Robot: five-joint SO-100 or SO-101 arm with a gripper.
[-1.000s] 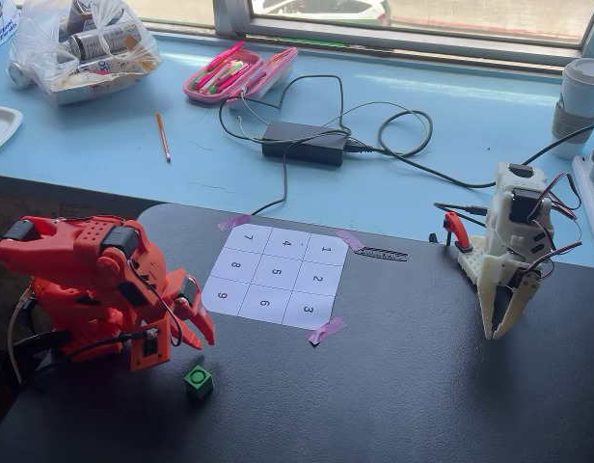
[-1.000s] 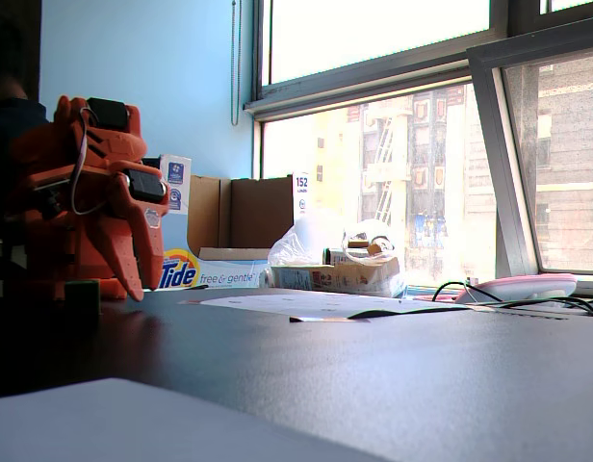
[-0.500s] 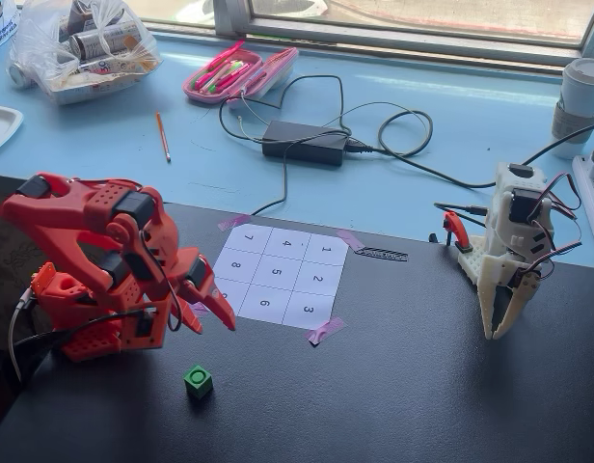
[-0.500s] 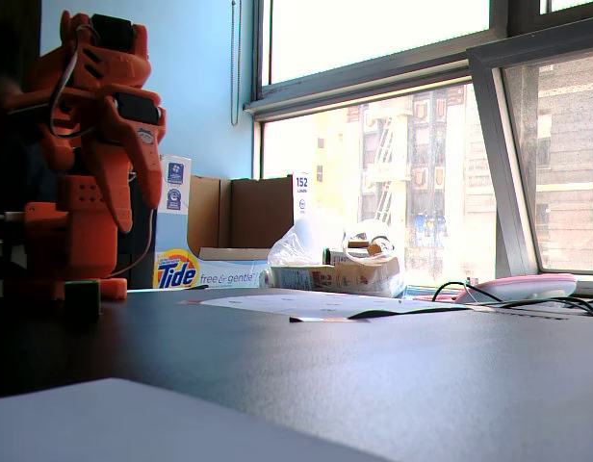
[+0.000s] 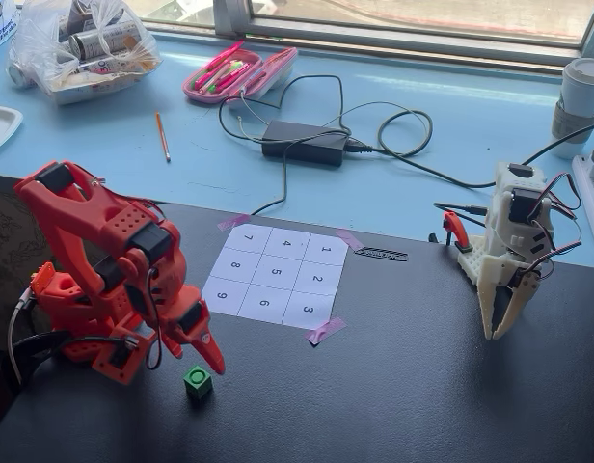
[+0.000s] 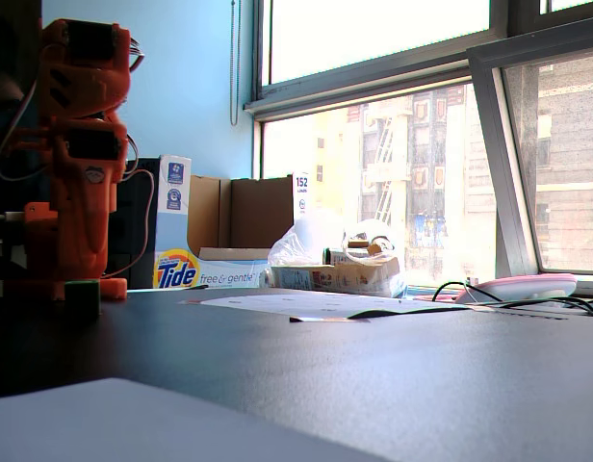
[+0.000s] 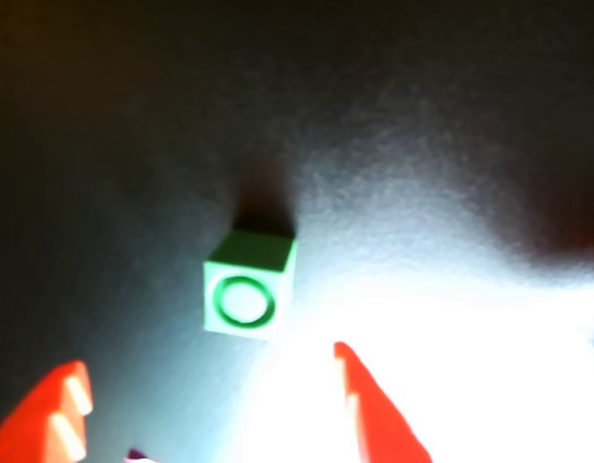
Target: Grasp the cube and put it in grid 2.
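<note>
The small green cube [image 5: 198, 382] with a dark ring on its top face sits on the black table in front of the orange arm. It also shows in the wrist view [image 7: 249, 285] and as a dark block in the low fixed view [image 6: 82, 298]. My orange gripper [image 5: 205, 349] hangs just above and behind the cube, open and empty. In the wrist view the gripper [image 7: 210, 371] has its two orange fingertips [image 7: 66, 400] spread wide, with the cube just beyond them. Grid 2 [image 5: 317, 279] is a white square on the numbered sheet, to the right of the cube.
A white arm [image 5: 509, 260] stands at the right of the table. Pink tape [image 5: 325, 331] holds the sheet's corners. On the blue ledge behind lie a power brick with cables [image 5: 304, 142], a pink pencil case [image 5: 237, 73] and a plastic bag [image 5: 80, 43].
</note>
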